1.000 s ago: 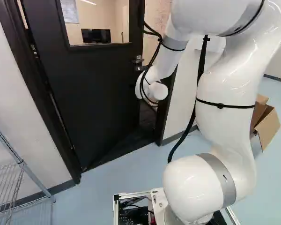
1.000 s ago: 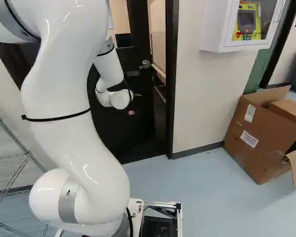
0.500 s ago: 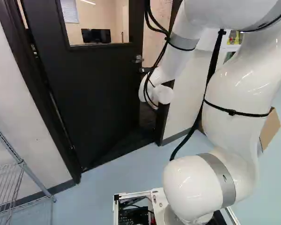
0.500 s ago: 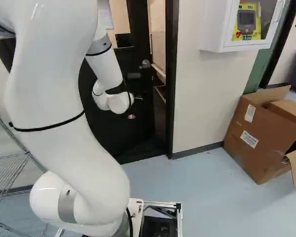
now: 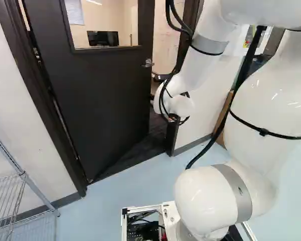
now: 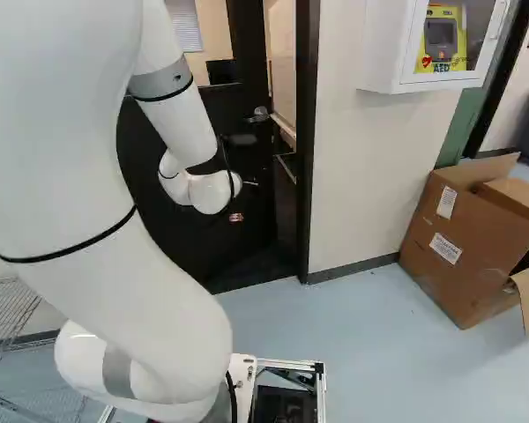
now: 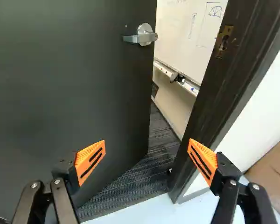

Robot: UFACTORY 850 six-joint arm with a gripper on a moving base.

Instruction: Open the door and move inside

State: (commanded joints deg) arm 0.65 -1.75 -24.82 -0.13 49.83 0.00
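Door ajar, gap between its edge and the frame. Clock from gripper, 12 = dead ahead: door at 11, silver lever handle at 12, above gripper level, frame with brass strike plate at 1, cardboard box at 2. Fingers wide apart, door panel ahead of one, frame ahead of the other. Dark carpet and whiteboard visible through the gap. Wire rack at 8 o'clock in the left base view.
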